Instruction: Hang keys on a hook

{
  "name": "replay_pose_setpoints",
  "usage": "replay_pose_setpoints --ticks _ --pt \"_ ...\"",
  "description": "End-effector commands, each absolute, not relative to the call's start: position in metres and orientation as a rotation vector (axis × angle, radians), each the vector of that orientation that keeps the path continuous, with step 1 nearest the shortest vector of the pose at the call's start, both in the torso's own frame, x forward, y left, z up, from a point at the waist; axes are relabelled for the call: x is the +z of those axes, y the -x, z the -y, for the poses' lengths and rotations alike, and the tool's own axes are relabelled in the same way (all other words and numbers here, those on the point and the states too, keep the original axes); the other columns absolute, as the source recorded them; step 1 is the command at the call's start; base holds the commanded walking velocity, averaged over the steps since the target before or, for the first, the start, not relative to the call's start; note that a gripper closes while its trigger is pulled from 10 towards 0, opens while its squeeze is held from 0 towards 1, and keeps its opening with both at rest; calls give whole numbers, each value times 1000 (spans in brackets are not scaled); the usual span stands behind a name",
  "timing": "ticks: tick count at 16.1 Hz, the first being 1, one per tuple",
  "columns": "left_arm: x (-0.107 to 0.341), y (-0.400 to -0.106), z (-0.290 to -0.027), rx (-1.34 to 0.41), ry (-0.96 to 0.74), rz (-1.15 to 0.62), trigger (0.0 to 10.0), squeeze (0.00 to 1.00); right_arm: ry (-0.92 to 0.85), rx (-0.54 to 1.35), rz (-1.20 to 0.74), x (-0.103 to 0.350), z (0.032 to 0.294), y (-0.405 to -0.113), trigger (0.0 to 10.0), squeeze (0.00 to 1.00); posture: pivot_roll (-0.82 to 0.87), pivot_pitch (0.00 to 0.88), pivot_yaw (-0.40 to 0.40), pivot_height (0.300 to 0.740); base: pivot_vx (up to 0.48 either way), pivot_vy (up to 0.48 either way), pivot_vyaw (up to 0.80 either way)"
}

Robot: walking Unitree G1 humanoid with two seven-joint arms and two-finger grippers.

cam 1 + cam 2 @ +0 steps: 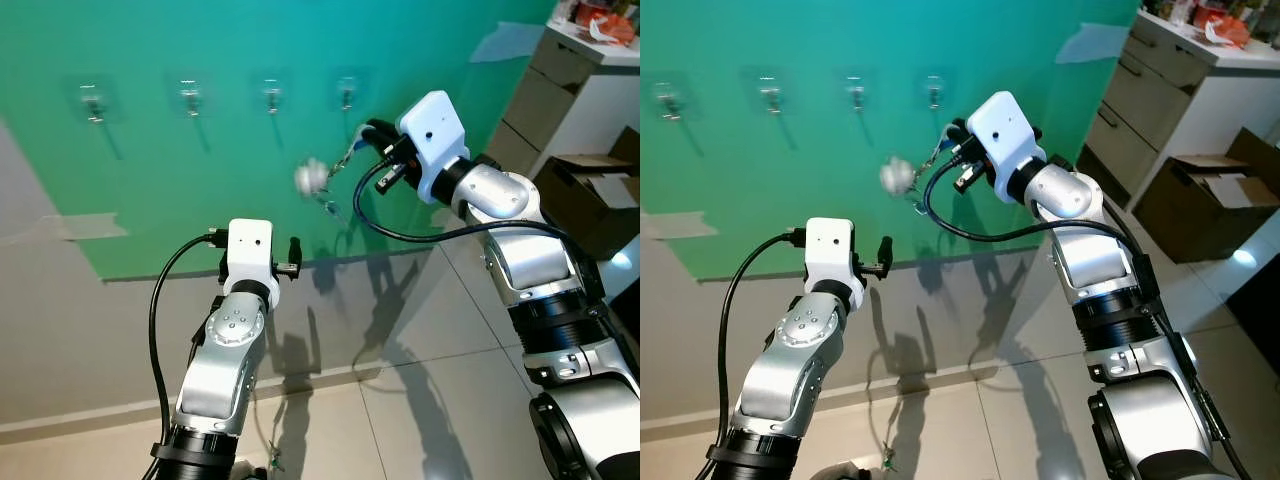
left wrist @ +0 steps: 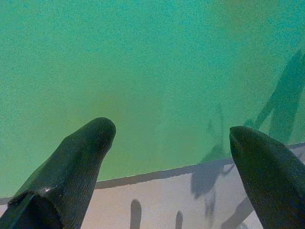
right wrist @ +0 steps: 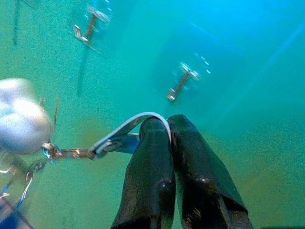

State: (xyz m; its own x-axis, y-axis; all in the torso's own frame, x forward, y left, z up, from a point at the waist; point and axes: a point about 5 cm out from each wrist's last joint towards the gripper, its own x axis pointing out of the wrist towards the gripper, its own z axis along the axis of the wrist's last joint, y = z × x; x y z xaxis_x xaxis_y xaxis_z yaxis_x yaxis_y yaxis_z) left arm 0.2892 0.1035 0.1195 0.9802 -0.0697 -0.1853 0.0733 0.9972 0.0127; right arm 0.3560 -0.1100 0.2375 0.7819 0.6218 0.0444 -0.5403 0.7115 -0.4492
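Keys (image 3: 28, 143) dangle from right claw (image 3: 169, 125), pinched below hook (image 3: 180, 85).

The right arm is raised and stretched forward, elbow bent, its right hand (image 3: 169, 126) pressed closed, the two black fingers (image 3: 147, 181) side by side. The left arm sits lower, forearm upright, its left hand (image 2: 171, 138) spread wide with both fingers apart.

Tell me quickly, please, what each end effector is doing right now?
Left end effector: open, holding nothing, facing the green wall.
Right end effector: shut on the key ring loop, below the hooks.
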Motion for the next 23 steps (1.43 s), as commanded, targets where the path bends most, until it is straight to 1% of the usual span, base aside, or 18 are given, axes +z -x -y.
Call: replay_pose_setpoints --ticks 1,8,13,23 --pt "120 -288 -96 -80 -2 -184 10000 0 447 664 216 244 110 -357 0 0 -118 0 -67 723 0 0 0" --pt "119 -288 -95 -85 2 -181 10000 0 459 674 243 253 107 -358 0 0 -116 0 -70 723 0 0 0" --pt "118 -287 -92 -84 9 -180 10000 0 490 650 243 257 111 -367 0 0 -109 0 -84 723 0 0 0" --pt "117 -286 -93 -73 17 -181 10000 0 542 632 264 265 112 -382 0 0 -101 0 -96 723 0 0 0"
